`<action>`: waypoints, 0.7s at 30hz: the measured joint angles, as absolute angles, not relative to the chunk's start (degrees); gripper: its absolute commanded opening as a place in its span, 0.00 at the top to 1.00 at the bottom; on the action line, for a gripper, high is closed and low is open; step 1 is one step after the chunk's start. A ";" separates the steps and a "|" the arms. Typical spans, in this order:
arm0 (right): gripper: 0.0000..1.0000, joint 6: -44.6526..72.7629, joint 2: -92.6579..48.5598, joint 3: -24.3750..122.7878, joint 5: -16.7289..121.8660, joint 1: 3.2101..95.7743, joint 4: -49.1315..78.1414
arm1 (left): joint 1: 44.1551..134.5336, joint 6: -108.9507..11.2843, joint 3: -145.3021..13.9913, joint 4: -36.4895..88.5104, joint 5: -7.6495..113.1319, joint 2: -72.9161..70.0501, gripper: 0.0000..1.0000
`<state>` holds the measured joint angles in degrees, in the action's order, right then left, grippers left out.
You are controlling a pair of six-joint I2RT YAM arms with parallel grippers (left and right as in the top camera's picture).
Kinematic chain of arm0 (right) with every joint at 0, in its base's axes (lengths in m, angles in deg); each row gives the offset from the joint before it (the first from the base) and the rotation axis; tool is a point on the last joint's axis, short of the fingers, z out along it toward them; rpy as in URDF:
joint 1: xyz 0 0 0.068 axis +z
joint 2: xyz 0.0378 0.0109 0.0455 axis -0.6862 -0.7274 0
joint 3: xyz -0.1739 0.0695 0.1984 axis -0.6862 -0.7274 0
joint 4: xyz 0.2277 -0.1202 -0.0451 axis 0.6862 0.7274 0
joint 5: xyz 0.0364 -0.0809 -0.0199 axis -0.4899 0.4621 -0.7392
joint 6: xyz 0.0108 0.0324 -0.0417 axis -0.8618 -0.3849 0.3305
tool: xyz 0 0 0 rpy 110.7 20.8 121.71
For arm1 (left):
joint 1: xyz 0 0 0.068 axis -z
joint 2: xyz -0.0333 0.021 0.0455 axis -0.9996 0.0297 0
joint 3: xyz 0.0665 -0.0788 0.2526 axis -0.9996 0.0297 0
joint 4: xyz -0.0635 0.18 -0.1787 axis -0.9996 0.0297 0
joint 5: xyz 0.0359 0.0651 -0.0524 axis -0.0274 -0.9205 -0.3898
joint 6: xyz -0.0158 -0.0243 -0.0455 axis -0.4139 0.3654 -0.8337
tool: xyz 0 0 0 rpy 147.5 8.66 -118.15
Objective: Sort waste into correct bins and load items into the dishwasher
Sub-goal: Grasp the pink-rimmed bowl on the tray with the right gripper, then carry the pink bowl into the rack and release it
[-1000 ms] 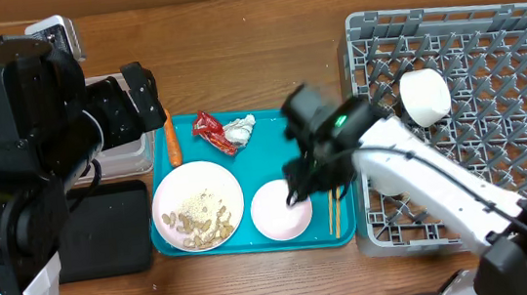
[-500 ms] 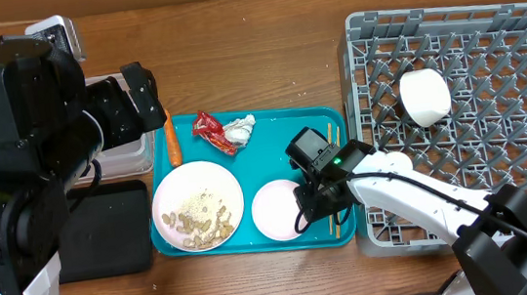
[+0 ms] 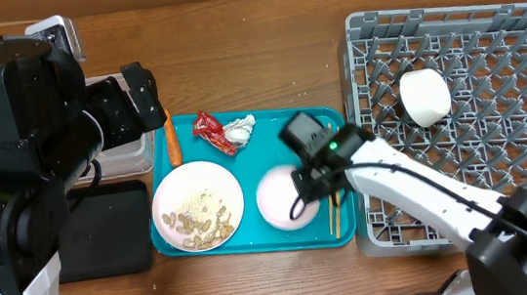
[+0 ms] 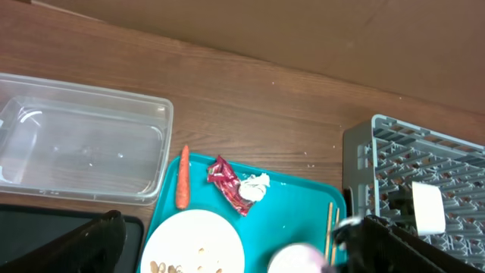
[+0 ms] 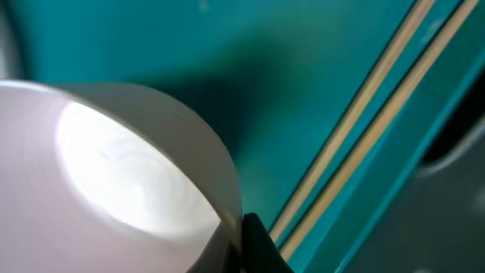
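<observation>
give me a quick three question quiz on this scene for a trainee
1. True or false: the cup sits in the rack.
2. What are the right jaws shut on? A plate, B pink bowl, C carrot.
3. Fill in: the chopsticks lie on the teal ____.
Key: 1 true; 2 B; 3 tray.

The counter (image 3: 254, 60) is matt, grained wood. The tub (image 4: 83, 144) is clear glossy plastic, the rack (image 3: 446, 12) dull grey plastic. The bowl (image 5: 114, 174) looks smooth and glazed, the chopsticks (image 5: 364, 121) bare wood, the tray (image 5: 250, 61) smooth plastic.
</observation>
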<state>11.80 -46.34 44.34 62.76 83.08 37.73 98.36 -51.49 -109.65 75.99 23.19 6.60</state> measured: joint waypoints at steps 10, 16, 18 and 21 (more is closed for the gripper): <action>0.96 0.46 -42.39 66.33 109.10 79.67 49.12 | 98.36 -51.49 -109.65 76.03 23.19 6.60 0.00; 0.96 0.13 -43.15 66.33 129.19 66.97 49.95 | 98.38 -51.49 -109.65 76.01 23.19 6.60 0.00; 0.96 0.37 -44.35 66.33 133.01 60.69 50.10 | 98.36 -51.49 -109.65 76.01 23.19 6.60 0.00; 0.96 0.63 -46.52 66.22 134.91 54.40 50.08 | 98.36 -51.49 -109.65 76.01 23.19 6.60 0.00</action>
<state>0.63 -46.52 66.22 134.91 54.40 50.08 98.36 -51.49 -109.65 76.01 23.19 6.60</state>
